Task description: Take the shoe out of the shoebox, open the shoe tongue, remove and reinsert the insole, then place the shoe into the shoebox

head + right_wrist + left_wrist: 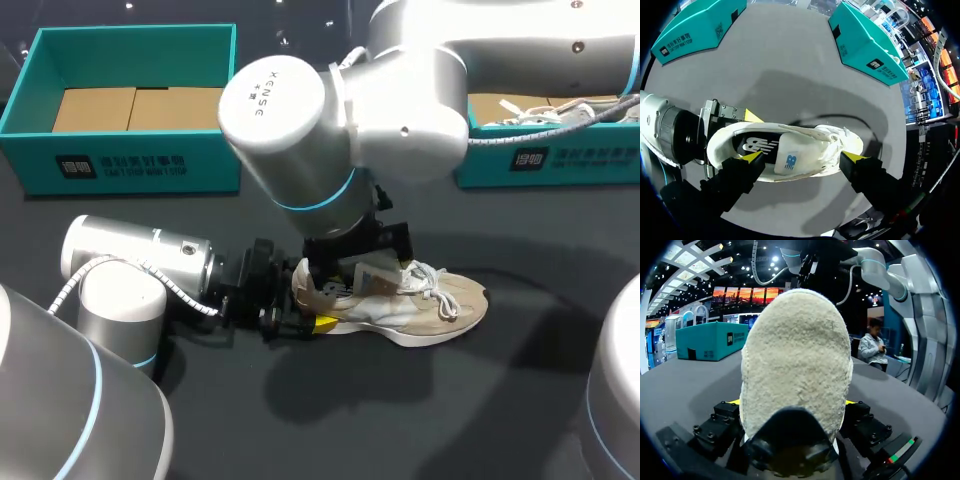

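Exhibition hall: display screens (752,294), ceiling lights (687,255)

Head view: even, fairly bright light from overhead. The glossy silver-white right arm (300,110) carries broad soft highlights, the brightest blown out. The matte dark grey table (520,400) shows no glare and takes a diffuse arm shadow (350,390) on the near side of the beige-and-white mesh sneaker (430,305). The teal cardboard shoebox (130,90) is evenly lit, its interior readable.

Left wrist view: the cream fleece heel (797,365) is very close, top-lit, its pile crisp. The dark fittings under it sit in shade and look soft. The table edge bows.

Right wrist view: the table reads mid-grey. A large soft-edged shadow lies beyond the sneaker. Straight box edges curve toward the rim.
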{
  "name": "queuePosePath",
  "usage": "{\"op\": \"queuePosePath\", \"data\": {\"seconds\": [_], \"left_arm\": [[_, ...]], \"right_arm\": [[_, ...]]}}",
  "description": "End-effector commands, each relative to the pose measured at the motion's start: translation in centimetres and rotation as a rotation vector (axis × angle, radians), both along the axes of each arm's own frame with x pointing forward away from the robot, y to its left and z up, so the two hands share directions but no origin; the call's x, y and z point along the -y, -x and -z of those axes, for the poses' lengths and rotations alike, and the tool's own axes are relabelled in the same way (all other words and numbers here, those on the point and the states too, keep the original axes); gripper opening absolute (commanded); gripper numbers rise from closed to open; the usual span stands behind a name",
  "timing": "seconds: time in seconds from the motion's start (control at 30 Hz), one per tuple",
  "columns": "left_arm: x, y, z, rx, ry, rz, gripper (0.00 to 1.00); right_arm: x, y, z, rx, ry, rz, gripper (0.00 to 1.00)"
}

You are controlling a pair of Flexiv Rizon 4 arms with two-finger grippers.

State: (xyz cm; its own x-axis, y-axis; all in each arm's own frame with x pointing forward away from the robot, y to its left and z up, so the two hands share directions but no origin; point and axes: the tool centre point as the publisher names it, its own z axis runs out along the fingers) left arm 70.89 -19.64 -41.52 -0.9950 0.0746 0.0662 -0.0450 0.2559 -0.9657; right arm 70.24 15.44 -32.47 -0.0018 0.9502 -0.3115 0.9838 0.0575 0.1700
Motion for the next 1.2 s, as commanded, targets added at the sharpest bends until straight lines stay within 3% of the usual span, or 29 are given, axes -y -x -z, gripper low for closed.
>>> {"op": "queuePosePath", "data": {"seconds": [0.03, 0.73, 1.2], "left_arm": [[0.0, 0.1, 0.2, 0.000, 0.000, -0.002, 0.00], [0.0, 0.1, 0.2, 0.000, 0.000, -0.002, 0.00], [0.0, 0.1, 0.2, 0.000, 0.000, -0.002, 0.00]], "right_arm": [[-1.4, 0.9, 1.3, 0.051, 0.034, 0.088, 1.00], [1.4, -0.5, 3.4, 0.131, 0.125, 0.127, 1.00], [3.8, 0.3, 1.3, 0.136, 0.157, 0.184, 1.00]]}}
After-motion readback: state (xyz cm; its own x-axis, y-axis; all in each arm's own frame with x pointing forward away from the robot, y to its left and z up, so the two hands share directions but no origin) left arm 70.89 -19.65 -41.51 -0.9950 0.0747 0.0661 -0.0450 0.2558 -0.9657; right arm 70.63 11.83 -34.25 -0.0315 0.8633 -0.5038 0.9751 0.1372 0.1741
